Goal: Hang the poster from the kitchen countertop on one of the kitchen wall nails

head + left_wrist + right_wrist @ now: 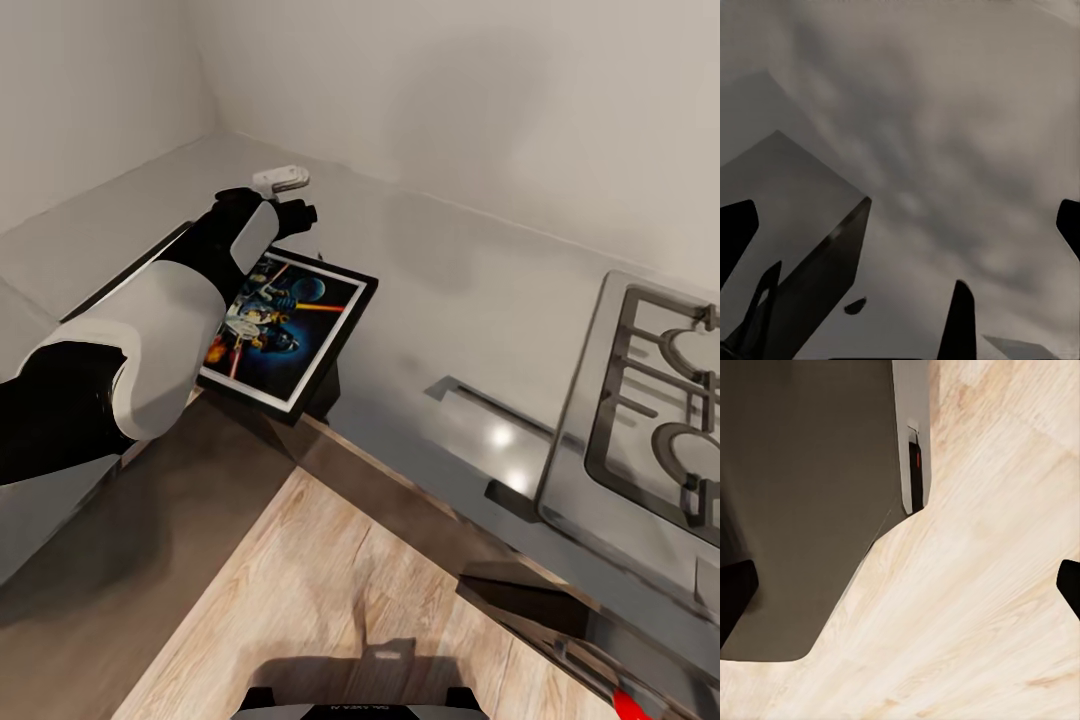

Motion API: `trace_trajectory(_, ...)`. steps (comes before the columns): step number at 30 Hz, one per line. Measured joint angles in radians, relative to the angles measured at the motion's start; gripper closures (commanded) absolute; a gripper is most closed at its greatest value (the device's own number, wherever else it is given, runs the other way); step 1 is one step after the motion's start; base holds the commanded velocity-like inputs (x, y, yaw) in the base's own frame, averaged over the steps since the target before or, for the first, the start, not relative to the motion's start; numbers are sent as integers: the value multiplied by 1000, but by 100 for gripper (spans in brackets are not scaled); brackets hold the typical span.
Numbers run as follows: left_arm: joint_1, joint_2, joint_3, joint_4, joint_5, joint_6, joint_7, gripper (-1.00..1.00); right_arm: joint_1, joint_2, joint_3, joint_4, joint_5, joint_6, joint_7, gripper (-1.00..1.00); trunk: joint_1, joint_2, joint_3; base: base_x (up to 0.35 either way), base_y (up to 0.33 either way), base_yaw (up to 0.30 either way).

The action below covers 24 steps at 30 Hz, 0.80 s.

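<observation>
The poster (290, 330), black-framed with space artwork, rests at the inner corner of the light grey kitchen countertop (450, 290), and its near corner reaches the counter's front edge. My left gripper (295, 215) hovers at the poster's far edge, partly hidden by my own forearm. In the left wrist view the left gripper (900, 232) is open, its fingertips (735, 232) at the picture's sides, and a dark slab (825, 277) that looks like the poster's frame slants between them. The right gripper (900, 592) is open above the wooden floor (982, 585). No wall nail is in view.
A steel gas hob (640, 400) with black grates sits on the counter at the right. Bare walls (450, 100) meet in a corner behind the counter. Dark cabinet fronts (400, 470) run below the worktop, with wooden floor (330, 600) in front. My own dark base stands by the right gripper.
</observation>
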Motion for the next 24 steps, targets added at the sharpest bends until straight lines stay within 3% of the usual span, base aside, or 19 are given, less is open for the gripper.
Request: trace_trajectory(24, -1, 0, -3, 55, -4, -9, 0, -100, 0, 0, 0, 0, 0, 0, 0, -100, 0, 0, 0, 3, 0, 0)
